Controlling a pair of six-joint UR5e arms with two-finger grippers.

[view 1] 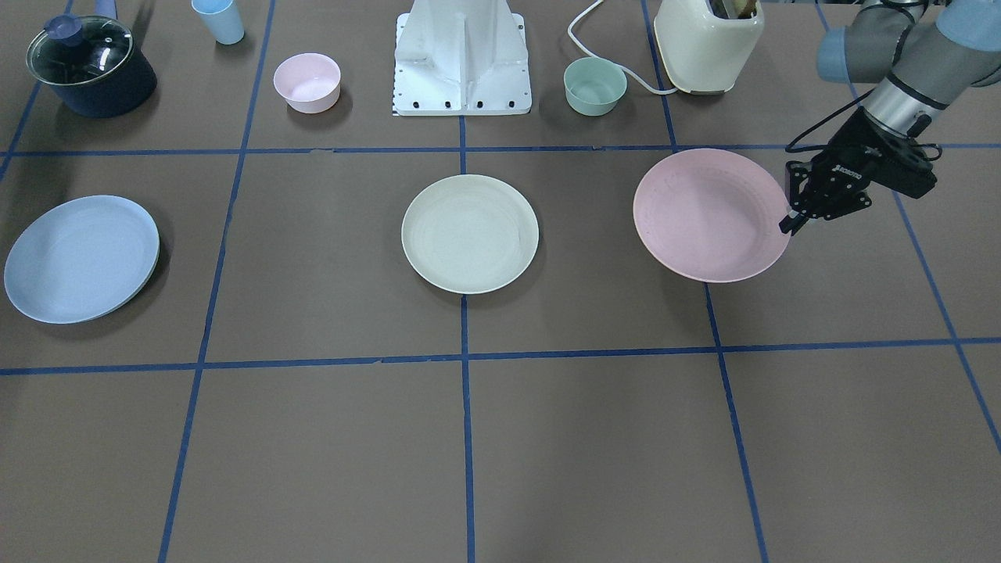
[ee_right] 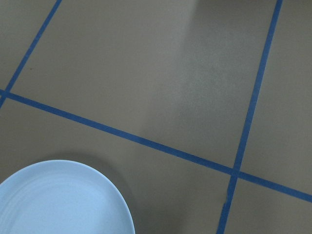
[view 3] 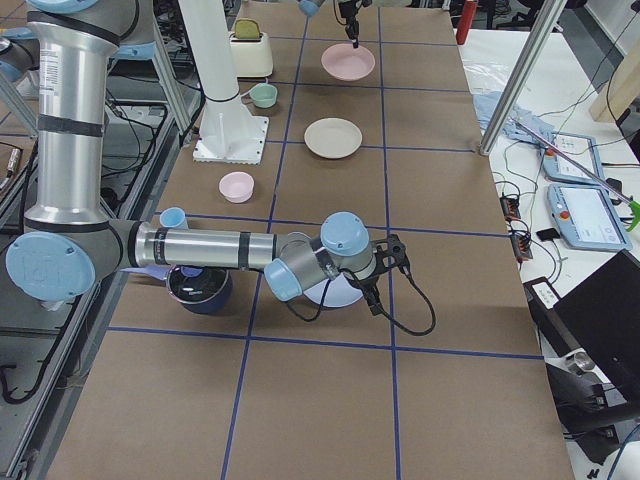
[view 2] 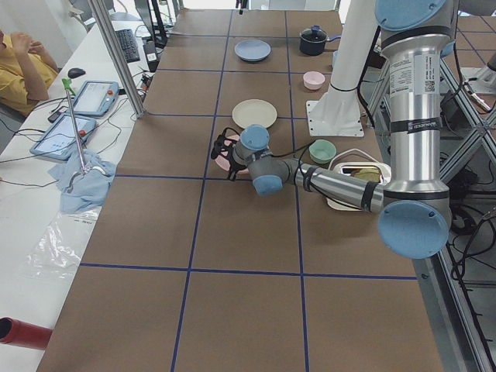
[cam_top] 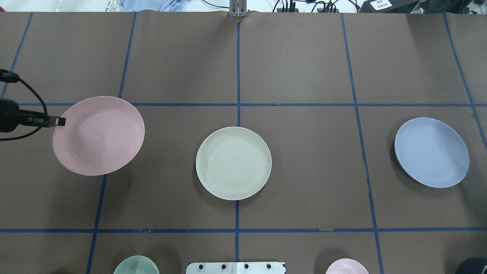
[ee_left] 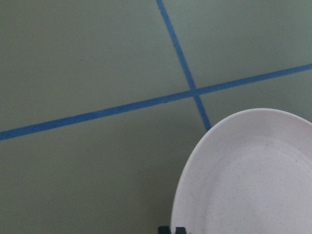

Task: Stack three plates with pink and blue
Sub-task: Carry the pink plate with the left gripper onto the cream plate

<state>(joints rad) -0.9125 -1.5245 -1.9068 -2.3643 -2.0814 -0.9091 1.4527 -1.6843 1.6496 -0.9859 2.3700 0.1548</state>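
In the overhead view the pink plate (cam_top: 99,136) is being pinched at its 9 o'clock rim by the left claw (cam_top: 61,121), with the fingers being pressed almost together and only the rim between them. The cream plate (cam_top: 233,163) is lying flat at the middle of the surface (cam_top: 304,76). The pink plate is being shown at its 9 o'clock and the blue plate (cam_top: 432,152) at its 3 o'clock, each well apart from it. The front-facing view is giving what the overhead one is not: the claw's body is seen slanting down onto the rim from the outside. The left wrist view is adding only the fingertips (ee_left: 171,229) at the plate's edge. All three plates are facing hollow side up. Being round, they have no true long axis, though in the overhead view the pink outline is being drawn larger than the cream one and slightly oval, stretched from 8 towards 2 o'clock. Its free rim is not touching the surface. The right claw (view 3: 374,295) is being shown in the right-side view, just beside the blue plate, and at the top edge of the left-side view. Its opening cannot be told, and the right wrist view is showing only part of that plate.
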